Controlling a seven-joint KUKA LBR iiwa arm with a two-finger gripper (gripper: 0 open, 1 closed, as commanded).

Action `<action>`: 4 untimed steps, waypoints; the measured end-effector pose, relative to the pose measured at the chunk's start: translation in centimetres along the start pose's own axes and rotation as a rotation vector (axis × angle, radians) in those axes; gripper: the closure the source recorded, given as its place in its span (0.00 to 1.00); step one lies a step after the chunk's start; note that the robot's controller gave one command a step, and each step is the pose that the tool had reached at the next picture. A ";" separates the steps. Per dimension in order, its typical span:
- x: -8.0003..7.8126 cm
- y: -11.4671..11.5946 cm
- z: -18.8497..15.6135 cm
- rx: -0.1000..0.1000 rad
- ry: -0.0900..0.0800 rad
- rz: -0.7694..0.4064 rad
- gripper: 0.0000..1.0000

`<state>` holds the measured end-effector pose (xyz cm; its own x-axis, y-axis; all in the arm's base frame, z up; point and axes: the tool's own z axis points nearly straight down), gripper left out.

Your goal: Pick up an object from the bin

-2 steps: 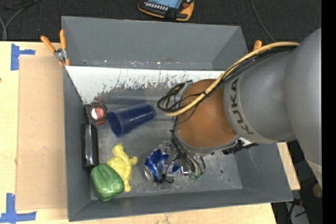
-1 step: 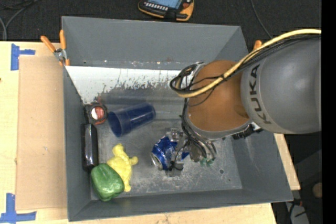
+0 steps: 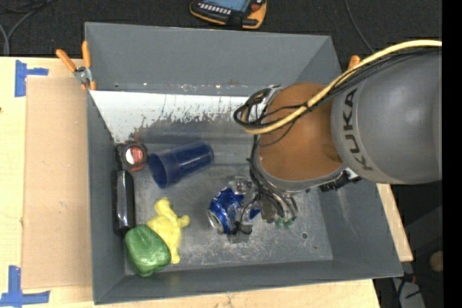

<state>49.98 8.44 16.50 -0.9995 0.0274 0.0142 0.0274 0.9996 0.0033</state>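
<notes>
Camera view shows a squashed blue can, shiny crinkly metal, near the middle of the bin floor, with the gripper down at its right side; I cannot tell if the gripper is open or closed. I think it should squeeze across the dented sides and lift gently, since bent metal may slip. Toward the left wall lie a smooth blue cup, a bumpy yellow toy and a green pepper.

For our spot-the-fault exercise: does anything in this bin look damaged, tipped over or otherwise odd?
Two things. The blue and white can, beside the gripper near the middle of the bin, is crumpled and dented. The blue cup further back lies on its side rather than upright.
</notes>
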 end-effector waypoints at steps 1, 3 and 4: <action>0.5 -0.4 0.0 0.000 0.003 0.016 1.00; -1.1 -0.1 3.1 -0.001 -0.001 0.033 1.00; -0.3 -0.7 -7.0 0.000 0.006 0.036 1.00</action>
